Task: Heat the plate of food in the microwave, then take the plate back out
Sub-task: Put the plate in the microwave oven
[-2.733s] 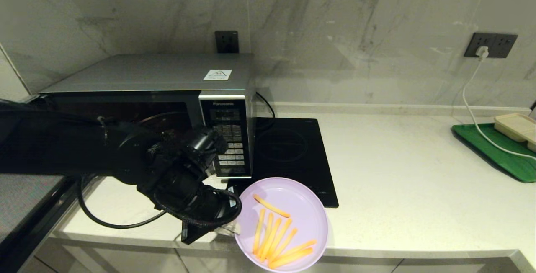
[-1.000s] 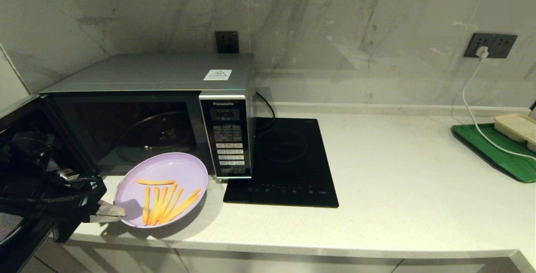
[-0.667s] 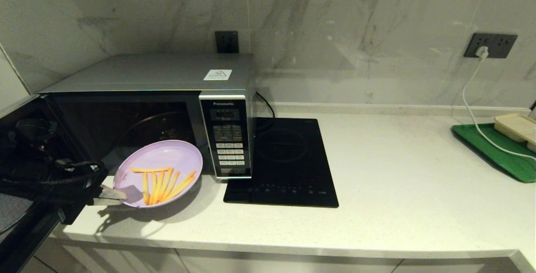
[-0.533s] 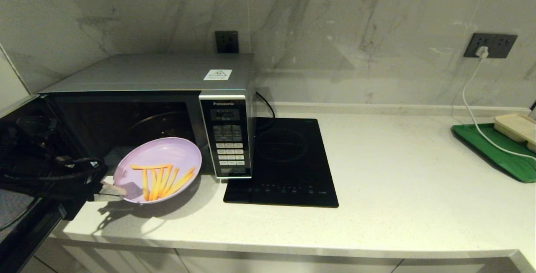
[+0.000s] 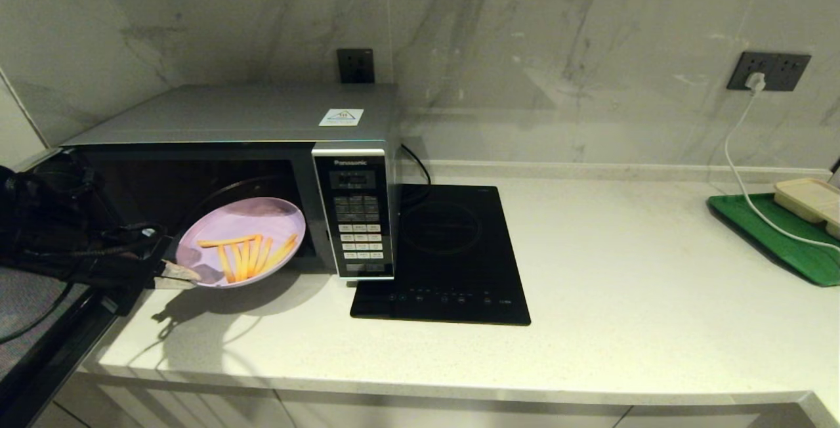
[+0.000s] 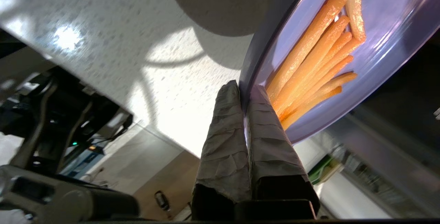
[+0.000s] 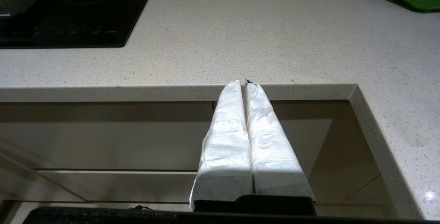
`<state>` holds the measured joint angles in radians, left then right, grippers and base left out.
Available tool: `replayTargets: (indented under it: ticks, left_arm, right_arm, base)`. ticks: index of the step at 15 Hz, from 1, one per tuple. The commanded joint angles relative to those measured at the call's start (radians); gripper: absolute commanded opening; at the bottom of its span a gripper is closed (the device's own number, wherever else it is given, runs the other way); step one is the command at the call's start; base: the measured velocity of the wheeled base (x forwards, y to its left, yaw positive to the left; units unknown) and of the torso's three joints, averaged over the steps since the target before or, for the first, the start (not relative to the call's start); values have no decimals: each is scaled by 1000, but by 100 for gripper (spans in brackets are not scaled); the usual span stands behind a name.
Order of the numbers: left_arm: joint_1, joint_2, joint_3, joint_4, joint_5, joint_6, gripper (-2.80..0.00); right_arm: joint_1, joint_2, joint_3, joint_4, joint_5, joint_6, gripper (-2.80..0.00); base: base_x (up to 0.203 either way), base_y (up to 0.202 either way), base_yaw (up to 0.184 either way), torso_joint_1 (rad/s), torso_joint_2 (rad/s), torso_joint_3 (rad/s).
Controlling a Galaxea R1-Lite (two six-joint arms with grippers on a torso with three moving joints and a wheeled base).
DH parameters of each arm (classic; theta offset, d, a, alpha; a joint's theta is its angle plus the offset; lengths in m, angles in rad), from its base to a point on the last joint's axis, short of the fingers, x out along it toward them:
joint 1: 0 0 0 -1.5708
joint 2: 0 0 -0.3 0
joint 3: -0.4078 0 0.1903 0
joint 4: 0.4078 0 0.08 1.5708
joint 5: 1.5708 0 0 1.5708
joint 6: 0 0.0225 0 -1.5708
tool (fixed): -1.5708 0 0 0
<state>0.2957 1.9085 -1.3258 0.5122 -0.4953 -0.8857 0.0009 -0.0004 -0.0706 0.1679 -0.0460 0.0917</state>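
The plate of food is light purple and its thin fries are orange and yellow, while the microwave is silver with a dark inside, a black panel of small white buttons and a white sticker on top. The left claw is wrapped in grey wrinkled tape, and the right claw is wrapped in white wrinkled tape. The surface is creamy white with tiny specks, the wall is grey with dark wavy streaks, the cooktop is flat black, and the tray is green with a beige box on it.
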Motion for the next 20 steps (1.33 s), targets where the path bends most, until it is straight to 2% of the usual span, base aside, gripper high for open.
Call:
replayTargets:
  ticks: [1, 8, 12, 14, 17, 20]
  left_arm:
    - [0, 58, -50, 3, -2, -35, -280]
    - [-2, 82, -96, -4, -1, -166, -280]
    - [-3, 81, -98, -88, 11, -274, -280]
    - [-4, 89, -98, -147, 61, -332, -280]
    - [-31, 116, -100, -216, 189, -378, -280]
    - [-60, 142, -126, -224, 213, -432, -280]
  right_arm:
    - [1, 0, 0, 1, 0, 0, -280]
    - [1, 0, 0, 1, 0, 0, -280]
    - [-1, 0, 0, 1, 0, 0, -280]
    - [0, 0, 0, 1, 0, 0, -280]
    - [1, 0, 0, 1, 0, 0, -280]
    - [1, 0, 0, 1, 0, 0, -280]
  base:
    - [0, 0, 0, 0, 0, 0]
    - [0, 0, 0, 0, 0, 0]
    - [0, 0, 0, 0, 0, 0]
    - [0, 0, 0, 0, 0, 0]
    - [0, 0, 0, 0, 0, 0]
    - [0, 0, 0, 0, 0, 0]
